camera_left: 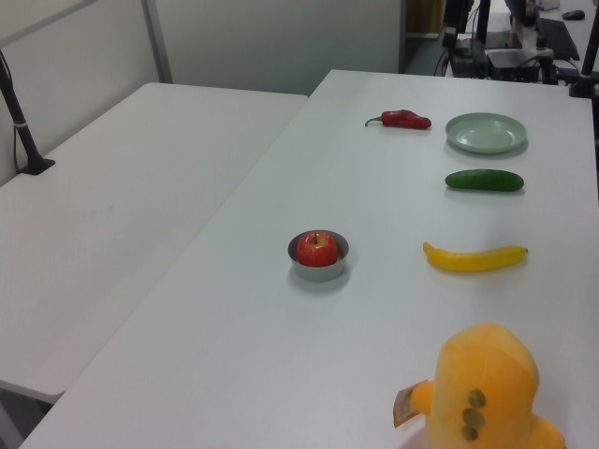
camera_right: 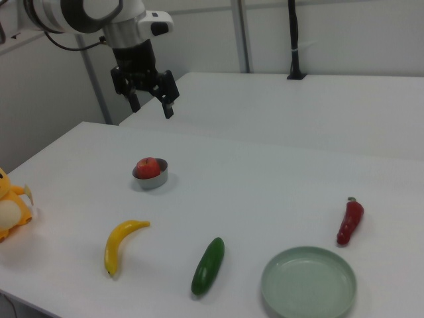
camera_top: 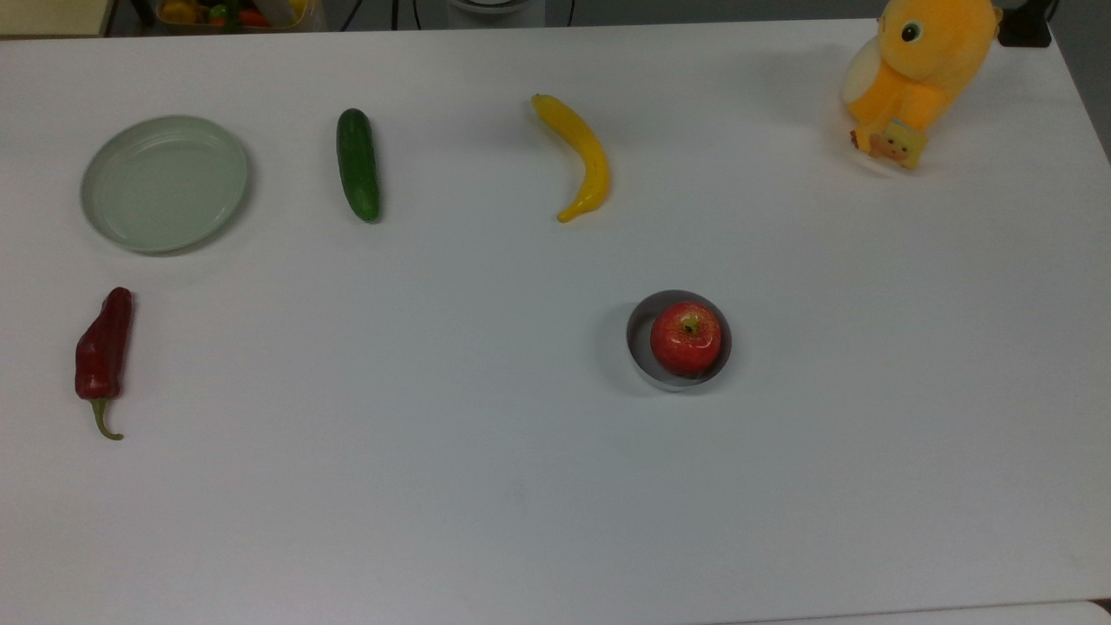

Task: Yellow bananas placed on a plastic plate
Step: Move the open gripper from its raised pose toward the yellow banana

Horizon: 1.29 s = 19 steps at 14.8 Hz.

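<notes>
Overhead, the gripper (camera_right: 151, 105) hung spread and empty; the curved banana (camera_top: 578, 156) could roll away from the plate (camera_top: 165, 183) under an off-centre pinch.

I log: glossy smooth yellow curved banana (camera_top: 580, 160); matt pale grey-green round plastic plate (camera_top: 165, 183); small grey metal-looking round dish (camera_top: 640, 323); fuzzy orange plush toy (camera_top: 920, 65).

On the tabletop (camera_top: 521, 486), the banana (camera_top: 580, 158) lies apart from the plate (camera_top: 165, 183), with the cucumber (camera_top: 358, 164) between them.
</notes>
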{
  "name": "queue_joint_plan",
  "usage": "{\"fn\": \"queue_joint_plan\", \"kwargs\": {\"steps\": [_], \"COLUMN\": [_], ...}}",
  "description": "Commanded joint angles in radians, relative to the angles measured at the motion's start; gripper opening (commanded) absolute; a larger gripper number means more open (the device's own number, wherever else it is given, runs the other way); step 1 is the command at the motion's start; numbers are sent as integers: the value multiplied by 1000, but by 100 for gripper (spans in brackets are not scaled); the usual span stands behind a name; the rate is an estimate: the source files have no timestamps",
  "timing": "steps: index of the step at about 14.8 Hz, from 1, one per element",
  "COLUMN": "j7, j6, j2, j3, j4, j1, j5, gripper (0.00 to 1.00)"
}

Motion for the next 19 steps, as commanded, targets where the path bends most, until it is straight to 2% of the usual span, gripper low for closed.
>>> {"fn": "queue_joint_plan", "kwargs": {"steps": [1, 12, 15, 19], "j7": [37, 21, 8, -95], "j6": [-11, -10, -4, 62], "j2": [-27, -20, -14, -10], "j3": [1, 1, 1, -2], "j4": [-30, -39, -68, -139], "j1": [25, 36, 36, 16], "j5": [6, -8, -8, -27], "gripper": [100, 100, 100, 100]}}
